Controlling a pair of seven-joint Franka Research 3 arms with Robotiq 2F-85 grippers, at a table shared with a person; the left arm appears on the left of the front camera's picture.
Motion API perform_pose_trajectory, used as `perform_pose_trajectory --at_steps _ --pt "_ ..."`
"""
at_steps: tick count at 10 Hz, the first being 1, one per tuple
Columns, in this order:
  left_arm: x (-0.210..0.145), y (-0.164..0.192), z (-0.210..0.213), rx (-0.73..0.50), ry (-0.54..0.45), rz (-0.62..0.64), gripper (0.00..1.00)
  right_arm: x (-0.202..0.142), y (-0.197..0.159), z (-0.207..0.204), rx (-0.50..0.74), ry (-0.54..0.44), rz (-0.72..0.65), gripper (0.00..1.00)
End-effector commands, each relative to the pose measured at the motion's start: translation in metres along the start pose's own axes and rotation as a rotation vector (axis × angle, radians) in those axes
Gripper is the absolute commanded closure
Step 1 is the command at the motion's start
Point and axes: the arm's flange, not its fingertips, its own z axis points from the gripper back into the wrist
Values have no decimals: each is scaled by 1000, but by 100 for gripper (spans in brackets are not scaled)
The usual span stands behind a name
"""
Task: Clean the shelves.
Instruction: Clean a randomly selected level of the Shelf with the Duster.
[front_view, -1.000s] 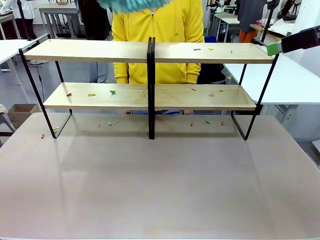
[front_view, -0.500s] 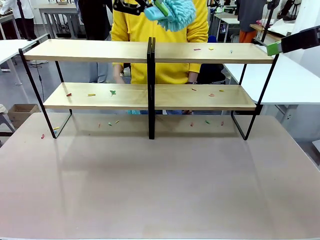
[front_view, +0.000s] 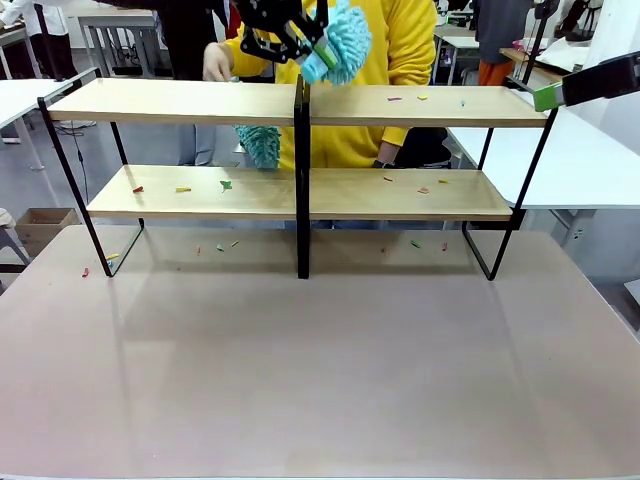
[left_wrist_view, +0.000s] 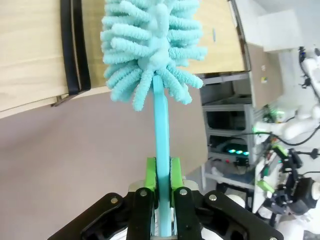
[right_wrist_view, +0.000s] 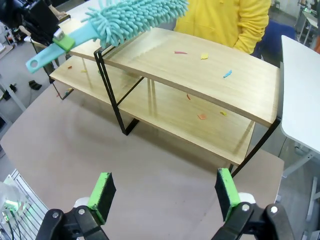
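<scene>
The left arm is cut off by the top of the front view, so there little more than its black left hand (front_view: 287, 28) shows, high over the far edge of the worktop (front_view: 320, 370). The wrist view settles its grip: both green pads are pressed flat against the teal handle of a fluffy duster (front_view: 337, 40), jaws closed on it. The right hand (right_wrist_view: 164, 192) is cut by the right side of the front view; its own camera shows the pads wide apart with nothing between them.

A second duster (front_view: 258, 145) shows between the tiers behind the left rack; its handle is hidden by the top board, so what holds it cannot be told. A person in a yellow top (front_view: 350, 140) stands at the far side, one hand (front_view: 214, 62) above the top board.

The shelves (front_view: 170, 100) stand along the far edge of the worktop, two racks meeting at the middle. Small coloured scraps (front_view: 395, 98) lie on the right top board, on both lower boards and on the worktop beneath; their shapes are too small to tell.

The held duster's head hangs just above the top boards where the racks join; whether it touches them cannot be told. The right hand is off the racks' right end, apart from them.
</scene>
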Motion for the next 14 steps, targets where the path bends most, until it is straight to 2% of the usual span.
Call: perform_pose_trajectory --at_steps 1,7,10,14 --pt "-6 -4 -3 45 14 -28 88 0 -1 0 3 -2 -5 0" --pt "-2 -29 -47 96 126 -75 88 0 -1 0 3 -2 -5 0" --pt "3 -46 -61 39 147 -102 88 0 -1 0 3 -2 -5 0" --pt "-3 -53 -70 48 412 -226 88 0 -1 0 3 -2 -5 0"
